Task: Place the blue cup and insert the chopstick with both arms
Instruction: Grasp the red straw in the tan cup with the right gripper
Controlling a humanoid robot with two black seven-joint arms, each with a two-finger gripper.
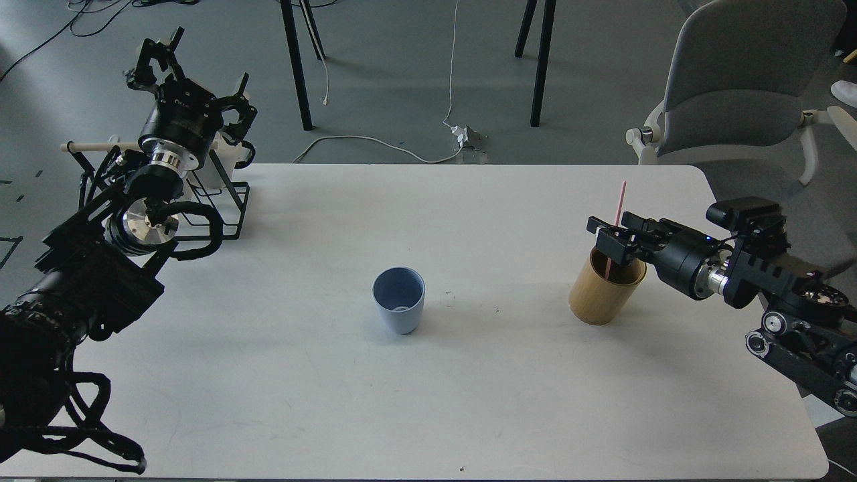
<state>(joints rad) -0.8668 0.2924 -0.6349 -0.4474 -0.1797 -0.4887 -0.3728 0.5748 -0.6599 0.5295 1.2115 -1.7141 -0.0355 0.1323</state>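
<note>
The blue cup (399, 299) stands upright near the tabletop (469, 402) centre, mouth up, untouched. The chopstick (620, 209) stands nearly vertical in the bamboo holder (600, 294) by the right edge. The right gripper (612, 244) sits at the holder's rim, fingers narrow about the chopstick; contact cannot be confirmed. The cup lies well left of this gripper. The left gripper (157, 57) hangs spread open beyond the far-left corner, holding nothing.

The blue cup (399, 299) looks like smooth, matt plastic. The holder (601, 290) looks like pale wood. The counter (428, 402) is white, smooth and dull. The chopstick (619, 207) is thin and pink.
</note>
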